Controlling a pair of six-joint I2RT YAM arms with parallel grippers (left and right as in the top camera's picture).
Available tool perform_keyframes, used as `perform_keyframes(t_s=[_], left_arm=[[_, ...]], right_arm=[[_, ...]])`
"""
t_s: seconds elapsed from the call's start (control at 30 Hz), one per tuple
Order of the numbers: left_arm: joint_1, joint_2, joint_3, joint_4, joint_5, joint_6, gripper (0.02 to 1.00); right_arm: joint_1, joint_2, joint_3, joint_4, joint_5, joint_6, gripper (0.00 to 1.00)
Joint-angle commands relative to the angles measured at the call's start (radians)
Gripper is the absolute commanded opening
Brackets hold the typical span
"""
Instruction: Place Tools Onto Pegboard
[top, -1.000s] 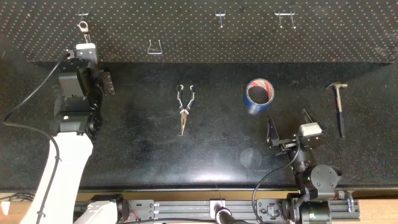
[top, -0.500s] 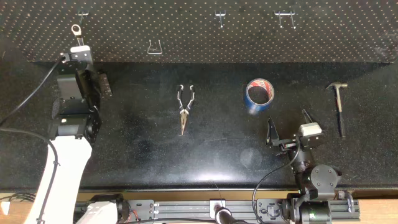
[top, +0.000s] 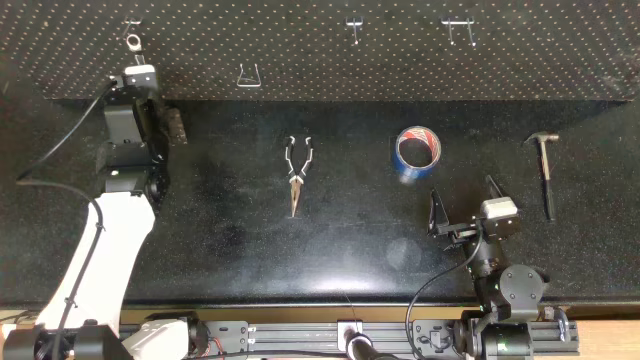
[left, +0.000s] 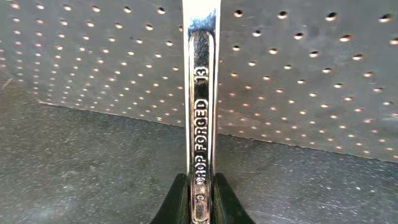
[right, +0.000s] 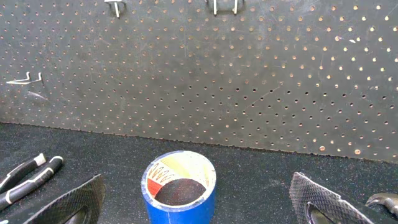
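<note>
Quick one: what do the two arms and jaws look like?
Left arm: white lower link, black boxy upper links, pale wrist block, loose black cable alongside. Right arm: black rounded joints, pale wrist block, thin black cable. Jaws on both are black; the right ones are wedge-shaped with textured faces.

A workshop bench: pegboard (top: 400, 60) with metal hooks (top: 458, 32) behind a black worktop (top: 220, 200) holding pliers (top: 297, 175) and hammer (top: 545, 170)
</note>
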Motion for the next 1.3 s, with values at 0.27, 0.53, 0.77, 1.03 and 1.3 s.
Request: perform_keyframes(t_s=[0.27, 0.53, 0.77, 1.03, 1.3], left_arm=[[0.000, -0.193, 0.025, -0.155, -0.060, -0.069, 0.027], [0.002, -0.115, 0.025, -0.049, -0.064, -0.091, 0.029], [0.002, -0.044, 0.025, 0.014, -0.050, -0.091, 0.029], [0.000, 0.033, 0.025, 0.063, -0.025, -0.091, 0.027], [0.008, 0.055, 0.025, 0.068, 0.006, -0.091, 0.899]], right_arm=[[-0.004, -0.006, -0.004, -0.002, -0.009, 0.004, 0.976], [-0.004, -0.006, -0.004, -0.002, -0.009, 0.004, 0.976], [-0.004, -0.006, -0.004, -0.002, -0.009, 0.004, 0.976], [-0.004, -0.006, -0.004, -0.002, -0.009, 0.004, 0.976], [-0.004, -0.006, -0.004, -0.002, -0.009, 0.004, 0.976]])
